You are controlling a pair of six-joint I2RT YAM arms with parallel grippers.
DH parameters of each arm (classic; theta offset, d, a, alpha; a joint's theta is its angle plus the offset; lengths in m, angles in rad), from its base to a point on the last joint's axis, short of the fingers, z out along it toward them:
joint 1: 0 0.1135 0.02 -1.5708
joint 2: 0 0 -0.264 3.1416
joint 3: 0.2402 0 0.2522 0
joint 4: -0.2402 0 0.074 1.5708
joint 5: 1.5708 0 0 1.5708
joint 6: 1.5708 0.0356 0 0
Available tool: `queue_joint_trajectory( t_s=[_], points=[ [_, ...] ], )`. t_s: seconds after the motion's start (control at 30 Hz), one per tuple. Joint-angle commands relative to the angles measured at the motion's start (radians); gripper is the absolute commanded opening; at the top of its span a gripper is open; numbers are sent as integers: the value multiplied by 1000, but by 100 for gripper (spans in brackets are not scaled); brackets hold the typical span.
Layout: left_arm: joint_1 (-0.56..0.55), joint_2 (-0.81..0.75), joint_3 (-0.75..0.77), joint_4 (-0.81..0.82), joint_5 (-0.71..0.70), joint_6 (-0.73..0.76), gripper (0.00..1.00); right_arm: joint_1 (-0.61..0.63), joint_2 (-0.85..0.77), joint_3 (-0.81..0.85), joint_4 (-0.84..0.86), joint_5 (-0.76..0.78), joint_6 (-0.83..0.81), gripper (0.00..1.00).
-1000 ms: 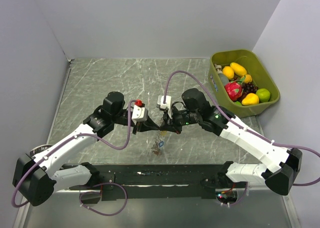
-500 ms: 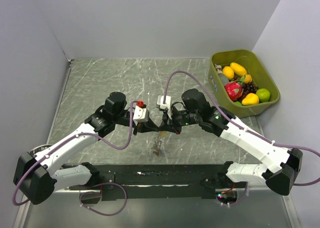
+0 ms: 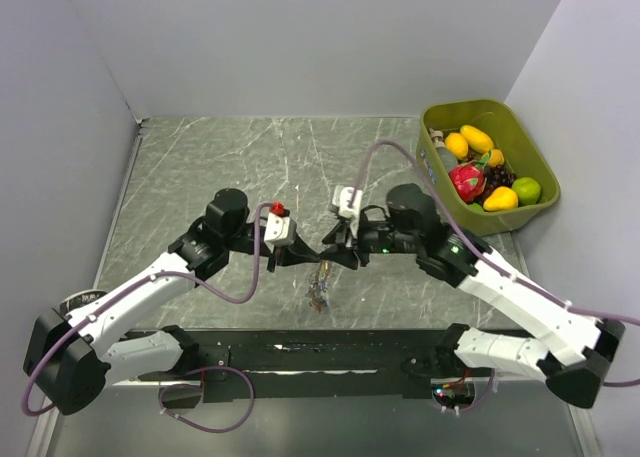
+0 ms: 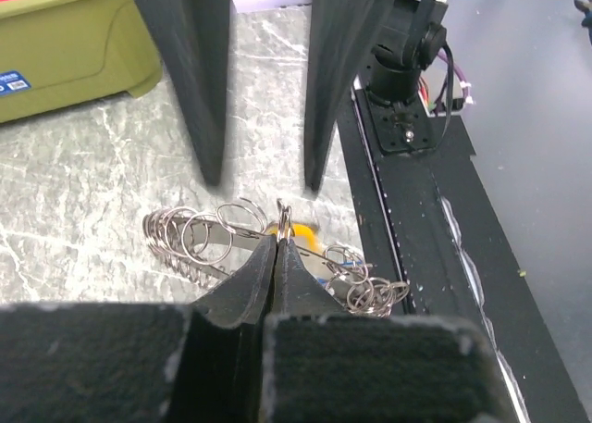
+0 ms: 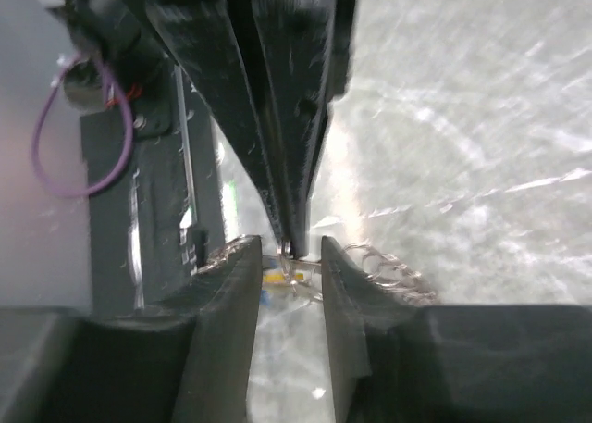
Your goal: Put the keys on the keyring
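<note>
My left gripper (image 3: 305,255) (image 4: 279,242) is shut, its tips pinching a thin upright wire loop of the keyring (image 4: 283,217). Below it hangs a metal band (image 4: 231,242) strung with several small rings. The keys (image 3: 319,295) dangle under the tips near the table's front; a yellow head (image 4: 305,230) (image 5: 276,278) and a bit of blue show. My right gripper (image 3: 328,255) (image 5: 289,256) is open. Its two fingers (image 4: 199,80) straddle the left fingertips (image 5: 287,145) and the pinched loop without closing on them.
A green bin (image 3: 525,147) (image 4: 65,43) of toy fruit stands at the back right. The black arm-base rail (image 3: 330,352) (image 4: 416,238) runs along the near edge just below the keys. Grey walls close in the left, back and right.
My right arm has drawn its wrist back to the right while its fingertips stay at the left fingertips. The left arm and the hanging keys have barely moved.
</note>
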Motion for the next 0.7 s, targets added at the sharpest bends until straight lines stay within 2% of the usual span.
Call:
queue_joint_trajectory(
  t_s=[0.0, 0.03, 0.13, 0.2, 0.33, 0.43, 0.5, 0.67],
  points=[
    [-6, -68, -40, 216, -38, -99, 1, 1, -125, -52, 184, 52, 37, 48],
    [-6, -85, -49, 234, -45, -107, 1, -2, -142, -66, 195, 54, 37, 54],
    [-5, -119, -79, 318, -75, -145, 1, -16, -200, -108, 212, 25, 25, 62],
    [0, -136, -107, 372, -81, -184, 1, -25, -220, -115, 203, 3, 20, 63],
    [20, -182, -167, 588, -96, -289, 1, -28, -226, -112, 174, -61, 22, 53],
    [49, -196, -222, 734, -90, -401, 1, -28, -219, -121, 183, -74, 38, 49],
    [72, -197, -236, 793, -84, -460, 1, -28, -219, -132, 198, -64, 60, 43],
    [96, -183, -242, 842, -58, -509, 1, -28, -205, -151, 232, -58, 86, 40]
  ],
)
